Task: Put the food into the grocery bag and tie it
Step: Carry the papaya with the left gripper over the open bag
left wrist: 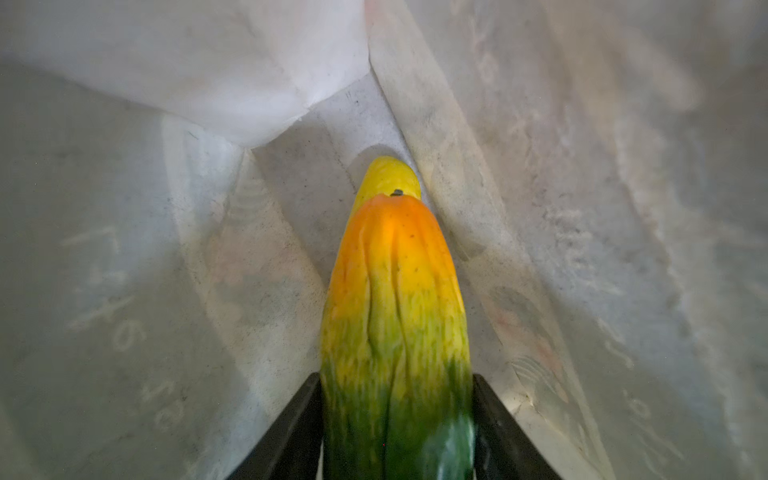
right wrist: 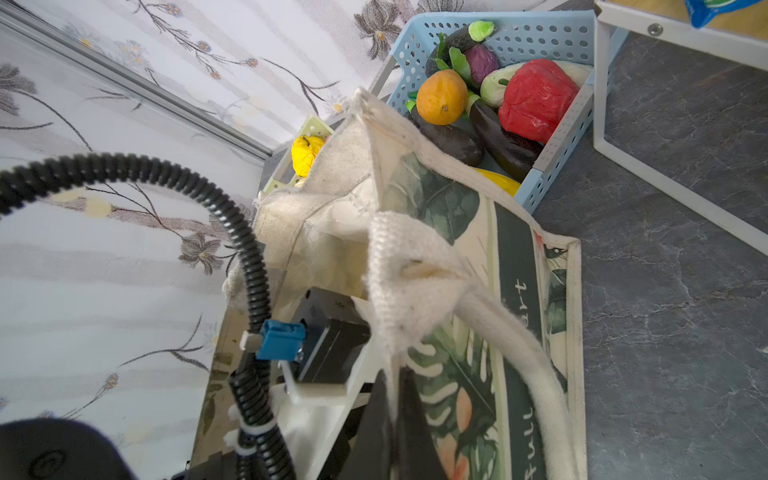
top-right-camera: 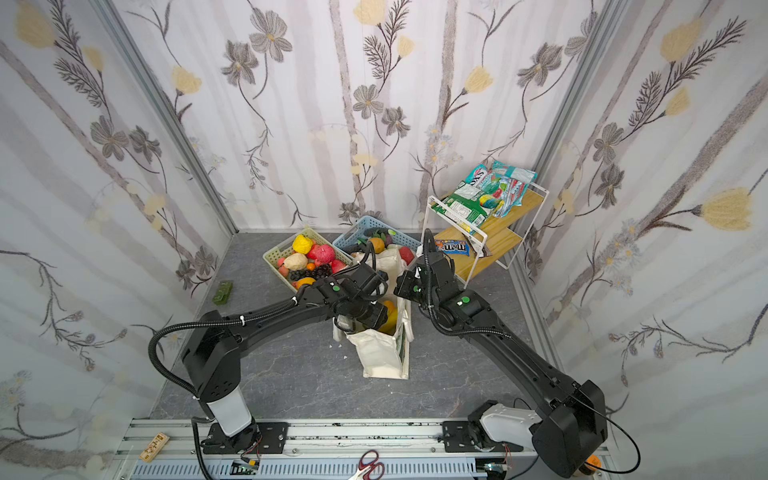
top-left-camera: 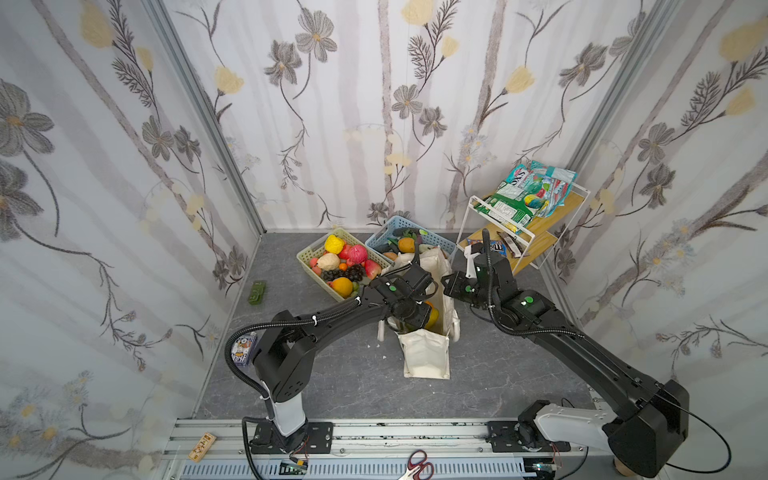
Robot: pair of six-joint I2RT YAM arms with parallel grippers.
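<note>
Grocery bag (top-left-camera: 424, 353) stands upright on the grey table (top-left-camera: 332, 374) with its mouth open. It is just in front of the green basket (top-left-camera: 309, 249) and the blue basket (top-left-camera: 380, 233), both loaded with toy produce. Both top views agree on this layout. The left arm reaches into the bag mouth from the left, and a patch of orange and yellow shows there beneath its wrist. Left wrist view, looking down inside the bag: the left gripper (left wrist: 397, 375) is clamped on a long toy fruit (left wrist: 395, 291), one finger on each flank of its green end. The fruit grades from green through yellow to orange, and its orange tip points at the bag floor. Just past that tip a yellow fruit (left wrist: 390, 174) lies on the floor of the bag, against a side wall. Cannot tell whether the two fruits touch. The right gripper (right wrist: 395, 374) meets the bag from the right. Its jaws are pressed together on the cloth rim, with a thin edge of cream fabric pinched between them. The pinch sits beside the root of a white rope handle (right wrist: 519, 332), which hangs down the leaf-printed outer face. In both top views this gripper sits at the right edge of the bag mouth. A wire rack (top-left-camera: 534, 248) carrying snack packets stands to the right rear, apart from the bag.
</note>
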